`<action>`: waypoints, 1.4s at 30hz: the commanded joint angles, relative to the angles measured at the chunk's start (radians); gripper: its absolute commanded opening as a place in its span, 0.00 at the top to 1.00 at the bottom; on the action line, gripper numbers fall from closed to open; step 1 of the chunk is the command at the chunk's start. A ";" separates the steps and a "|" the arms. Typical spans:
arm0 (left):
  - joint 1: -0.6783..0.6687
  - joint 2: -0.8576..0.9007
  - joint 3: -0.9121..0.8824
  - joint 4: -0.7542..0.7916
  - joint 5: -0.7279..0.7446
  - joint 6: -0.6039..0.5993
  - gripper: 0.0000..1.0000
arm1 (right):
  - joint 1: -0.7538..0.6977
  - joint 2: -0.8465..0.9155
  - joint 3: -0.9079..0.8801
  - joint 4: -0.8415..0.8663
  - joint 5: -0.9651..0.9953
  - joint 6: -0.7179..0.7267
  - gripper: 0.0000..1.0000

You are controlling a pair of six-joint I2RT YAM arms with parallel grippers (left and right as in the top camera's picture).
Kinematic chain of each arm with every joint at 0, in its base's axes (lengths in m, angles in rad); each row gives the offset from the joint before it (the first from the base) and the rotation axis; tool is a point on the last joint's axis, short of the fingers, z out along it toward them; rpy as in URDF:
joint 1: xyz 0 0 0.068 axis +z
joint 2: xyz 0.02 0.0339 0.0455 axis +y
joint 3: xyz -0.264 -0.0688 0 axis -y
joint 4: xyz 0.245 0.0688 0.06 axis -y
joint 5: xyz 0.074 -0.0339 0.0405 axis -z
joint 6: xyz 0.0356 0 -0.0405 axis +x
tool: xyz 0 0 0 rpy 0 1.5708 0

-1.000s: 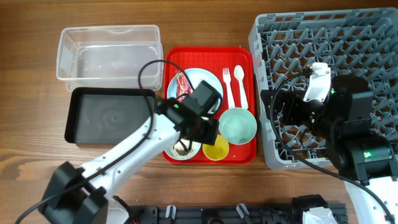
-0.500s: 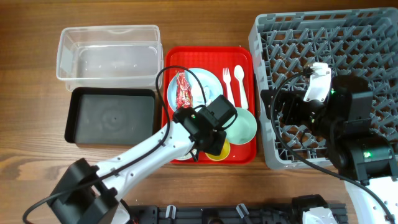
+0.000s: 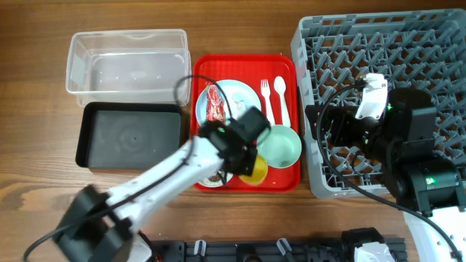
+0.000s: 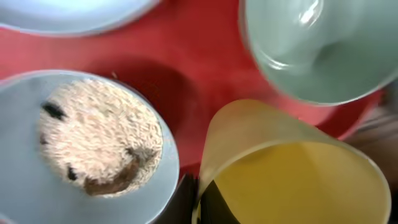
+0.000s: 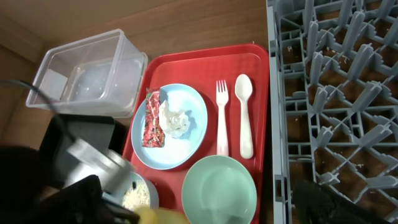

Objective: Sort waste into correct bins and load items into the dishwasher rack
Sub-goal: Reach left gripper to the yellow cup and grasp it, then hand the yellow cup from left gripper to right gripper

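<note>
Now the yellow cup (image 4: 292, 174) is pinched by its rim in the left gripper (image 3: 247, 156), low-centre on the red tray (image 3: 280, 65); the right gripper (image 3: 320, 135) is held wide over the rack (image 3: 437, 44).

The tray (image 3: 244, 65) is set between the tub (image 3: 127, 62) and the rack (image 3: 386, 87); the plate (image 3: 244, 98), bowl (image 3: 280, 148), fork (image 3: 266, 98) and spoon (image 3: 280, 98) are carried on it.

- One red serving tray (image 3: 244, 67).
- One grey dishwasher rack (image 3: 408, 51).
- Two bins: one clear tub (image 3: 127, 62), one black tray (image 3: 131, 135).
- Two bowls: mint-green (image 3: 282, 148), small light blue with rice (image 4: 93, 146).
- One light blue plate (image 5: 193, 124).
- One yellow cup (image 4: 292, 177).
- One white fork (image 5: 221, 115), one white spoon (image 5: 244, 115).
- One red wrapper (image 5: 152, 119), one tissue (image 5: 175, 119).
</note>
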 commanded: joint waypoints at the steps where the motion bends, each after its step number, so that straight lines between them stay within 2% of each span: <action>1: 0.159 -0.203 0.074 0.026 0.179 -0.002 0.96 | -0.003 -0.001 0.019 0.008 -0.063 0.005 0.00; 5: 0.346 -0.301 0.074 0.075 0.455 -0.002 0.96 | -0.003 -0.001 0.019 0.066 -0.232 -0.023 0.08; 8: 0.488 -0.316 0.074 0.140 0.816 0.029 0.96 | -0.002 0.001 0.019 0.176 -0.499 -0.108 0.15; 12: 0.597 -0.298 0.074 0.190 1.191 0.070 0.96 | 0.003 0.013 0.019 0.296 -0.748 -0.137 0.20; 14: 0.616 -0.289 0.074 0.227 1.323 0.074 0.96 | 0.020 0.027 0.019 0.346 -0.836 -0.138 0.20; 17: 0.617 -0.286 0.074 0.265 1.417 0.073 0.96 | 0.065 0.053 0.019 0.402 -0.871 -0.119 0.20; 21: 0.610 -0.286 0.074 0.275 1.430 0.078 0.96 | 0.143 0.092 0.019 0.446 -0.844 -0.068 0.24; 25: 0.610 -0.286 0.074 0.290 1.430 0.080 0.96 | 0.197 0.115 0.019 0.487 -0.839 -0.068 0.40; 31: 0.610 -0.286 0.074 0.290 1.430 0.080 0.96 | 0.199 0.105 0.019 0.501 -0.790 -0.068 0.43; 33: 0.610 -0.286 0.074 0.290 1.425 0.081 0.96 | 0.199 0.105 0.019 0.505 -0.791 -0.068 0.50; 34: 0.610 -0.286 0.074 0.290 1.422 0.081 0.93 | 0.199 0.105 0.019 0.505 -0.790 -0.068 0.52; 35: 0.610 -0.286 0.074 0.290 1.422 0.081 0.79 | 0.199 0.105 0.019 0.505 -0.790 -0.069 0.54; 36: 0.610 -0.286 0.074 0.290 1.421 0.081 0.51 | 0.199 0.104 0.019 0.504 -0.784 -0.072 0.55; 37: 0.611 -0.286 0.074 0.290 1.408 0.081 0.35 | 0.198 0.098 0.019 0.497 -0.757 -0.072 0.56; 38: 0.611 -0.286 0.074 0.290 1.394 0.081 0.12 | 0.193 0.090 0.019 0.480 -0.708 -0.072 0.55; 39: 0.613 -0.286 0.074 0.290 1.359 0.081 0.07 | 0.170 0.071 0.019 0.439 -0.625 -0.072 0.56; 42: 0.625 -0.286 0.074 0.286 1.294 0.130 0.05 | 0.097 0.024 0.020 0.343 -0.485 -0.080 0.60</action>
